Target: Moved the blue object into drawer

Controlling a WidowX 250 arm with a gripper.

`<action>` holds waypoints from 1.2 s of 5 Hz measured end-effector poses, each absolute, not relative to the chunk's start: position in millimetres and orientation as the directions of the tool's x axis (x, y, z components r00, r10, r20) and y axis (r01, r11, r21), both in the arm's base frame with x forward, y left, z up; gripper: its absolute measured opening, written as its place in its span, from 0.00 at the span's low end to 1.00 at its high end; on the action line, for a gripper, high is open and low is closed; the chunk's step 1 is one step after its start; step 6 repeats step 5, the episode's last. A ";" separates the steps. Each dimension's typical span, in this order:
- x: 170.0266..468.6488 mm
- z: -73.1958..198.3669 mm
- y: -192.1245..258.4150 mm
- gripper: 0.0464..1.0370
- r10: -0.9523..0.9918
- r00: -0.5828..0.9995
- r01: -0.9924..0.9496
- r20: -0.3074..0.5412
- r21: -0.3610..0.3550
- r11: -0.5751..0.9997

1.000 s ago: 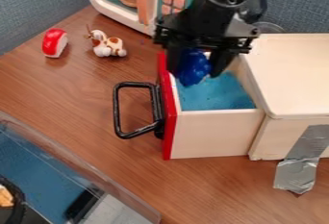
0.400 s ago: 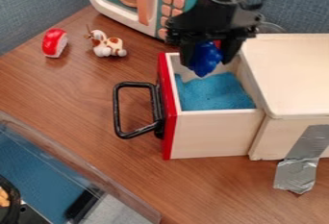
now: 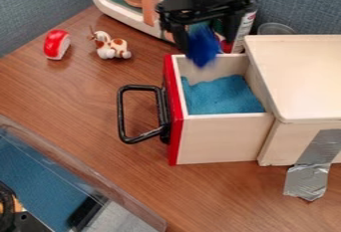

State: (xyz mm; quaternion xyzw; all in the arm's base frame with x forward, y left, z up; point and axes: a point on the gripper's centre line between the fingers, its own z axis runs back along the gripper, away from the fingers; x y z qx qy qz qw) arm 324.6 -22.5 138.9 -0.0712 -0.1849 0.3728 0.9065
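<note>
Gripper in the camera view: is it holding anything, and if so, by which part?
It cannot be told: the blue object is at the lower end of the gripper, but no hold is clear.

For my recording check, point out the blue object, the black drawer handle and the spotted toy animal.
Blue object (image 3: pixel 202 47): camera view, its middle.
Black drawer handle (image 3: pixel 122 114): camera view, its outer bar.
Spotted toy animal (image 3: pixel 113 52): camera view, its body.

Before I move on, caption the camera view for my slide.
A solid-blue object at the black two-finger gripper, above the open, red-fronted wooden drawer with blue lining.
</note>
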 end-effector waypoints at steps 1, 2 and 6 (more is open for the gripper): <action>328.8 139.6 -27.2 0.97 0.745 0.614 -0.671 0.261 -0.323 0.667; 331.6 139.9 -32.7 0.96 0.807 0.552 -0.709 0.210 -0.390 0.587; 235.7 159.8 68.8 0.96 0.597 0.767 -0.595 0.235 -0.088 0.799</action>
